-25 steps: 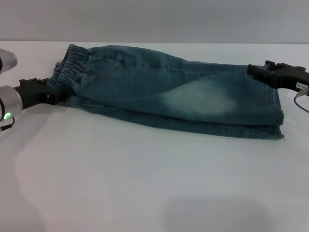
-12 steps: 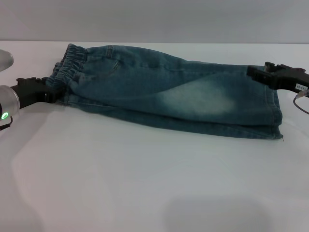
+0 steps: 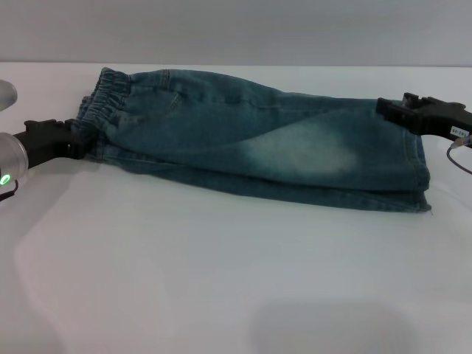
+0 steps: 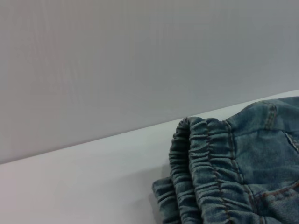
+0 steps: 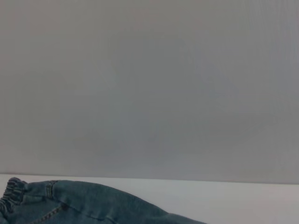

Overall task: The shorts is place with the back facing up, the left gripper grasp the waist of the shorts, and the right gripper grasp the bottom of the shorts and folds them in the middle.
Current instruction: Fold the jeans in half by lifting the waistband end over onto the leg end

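The blue denim shorts (image 3: 258,140) lie flat across the table, folded lengthwise with one leg over the other and a pale faded patch on top. The waist of the shorts (image 3: 103,103) is the ruched band at the left end, seen close up in the left wrist view (image 4: 205,172). My left gripper (image 3: 74,140) is at the near corner of that band and closing on it. The bottom of the shorts (image 3: 422,169) is at the right end. My right gripper (image 3: 383,108) rests over the far corner of the hems. The right wrist view shows only a strip of the shorts (image 5: 84,203).
The white table (image 3: 221,280) stretches wide in front of the shorts. A grey wall (image 3: 236,29) runs close behind them. A thin cable (image 3: 459,151) hangs by the right wrist.
My left gripper has closed partway at the near corner of the waist. The right gripper and the hems have stayed put.
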